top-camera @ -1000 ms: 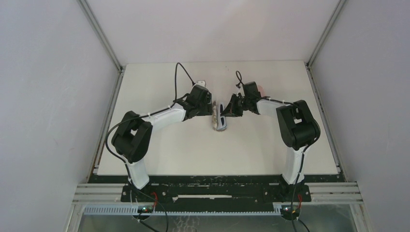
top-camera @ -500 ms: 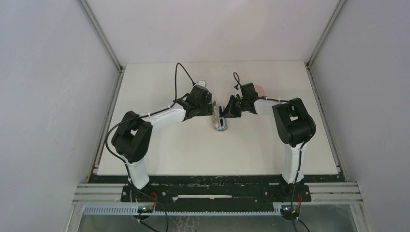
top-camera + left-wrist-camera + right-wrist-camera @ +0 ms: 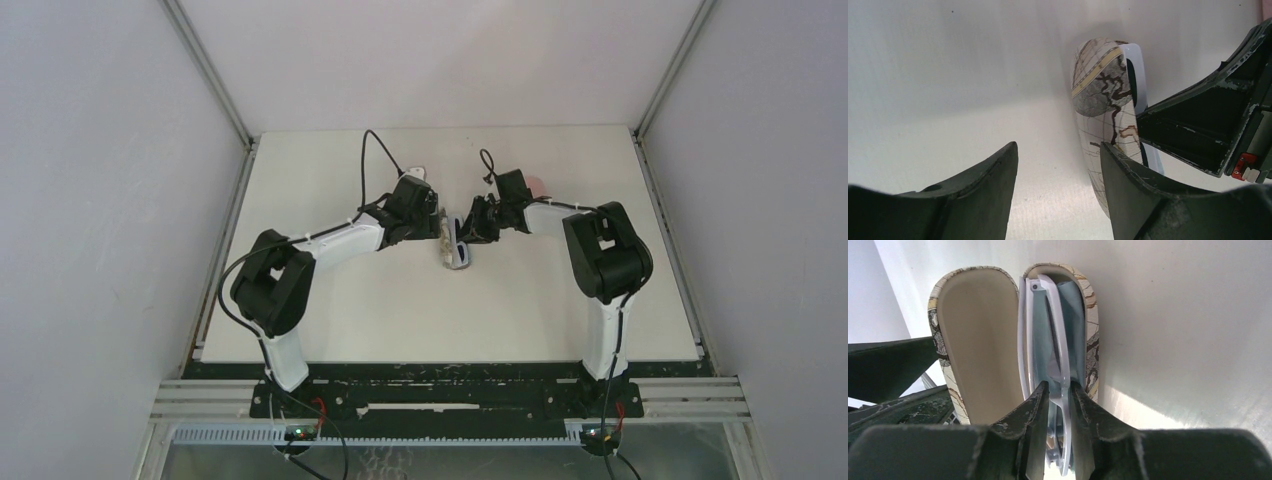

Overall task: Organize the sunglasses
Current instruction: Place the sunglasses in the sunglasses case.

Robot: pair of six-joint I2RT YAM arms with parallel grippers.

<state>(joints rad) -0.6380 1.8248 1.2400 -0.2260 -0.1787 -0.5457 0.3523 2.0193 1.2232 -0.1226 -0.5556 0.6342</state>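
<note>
Right claw (image 3: 1059, 386) is partly open around the light, brittle-looking white sunglasses (image 3: 1060, 335) at the frame rim inside the open case (image 3: 973, 330), left claw (image 3: 1058, 146) spread wide alongside

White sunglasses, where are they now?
In the right wrist view, the white sunglasses lie in the open map-patterned case at mid-table, between the right gripper's parted fingers.

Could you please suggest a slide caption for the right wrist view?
Right gripper parted around the white-framed sunglasses over a light-blue cloth inside an open map-print case.
</note>
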